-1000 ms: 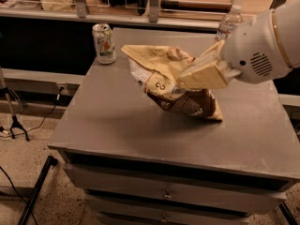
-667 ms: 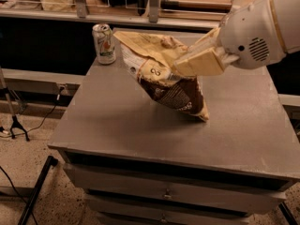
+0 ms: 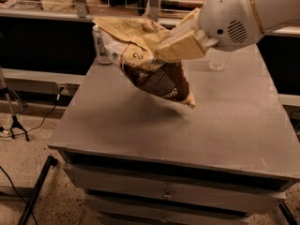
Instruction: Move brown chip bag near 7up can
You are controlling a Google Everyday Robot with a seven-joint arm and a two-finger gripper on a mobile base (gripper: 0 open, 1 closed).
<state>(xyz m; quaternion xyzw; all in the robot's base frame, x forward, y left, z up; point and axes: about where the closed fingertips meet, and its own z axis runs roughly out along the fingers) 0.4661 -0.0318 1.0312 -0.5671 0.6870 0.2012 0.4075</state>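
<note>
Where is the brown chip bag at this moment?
In the camera view, the brown chip bag hangs above the table, clamped in the gripper at upper centre; the 7up can stands close by, on its left in the picture.

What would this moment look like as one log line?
gripper: above table rear, fingers shut on brown chip bag | bag: airborne, close to 7up can

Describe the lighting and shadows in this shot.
Camera view: dim, warm light. The gripper, up over the back half of the table, holds the brown chip bag clear of the surface, with a faint soft shadow on the grey top beneath the bag. Camera view: the 7up can at the back left stands in shade, and there is no hard glare.
</note>
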